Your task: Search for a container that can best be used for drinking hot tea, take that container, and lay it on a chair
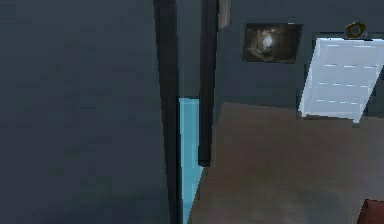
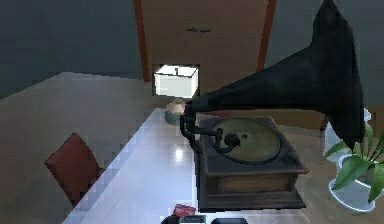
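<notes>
a gramophone (image 2: 245,150) with a big black horn (image 2: 300,80) stands on the pale tabletop (image 2: 150,170) at my arm side, a white-shaded lamp (image 2: 175,80) just beyond it. a red-brown chair (image 2: 72,165) sits at the tabletop's left edge and a plant (image 2: 360,160) in a white pot at its right. a wooden door (image 2: 205,45) is behind. small dark and red shapes lie at the tabletop's near edge, too small to name. ahead, a dark wall (image 1: 80,110) stands close. past it are brown floor (image 1: 290,160), a framed picture (image 1: 272,42) and white drawers (image 1: 340,78). i cannot tell my claw's state, nor where a tea cup is.
</notes>
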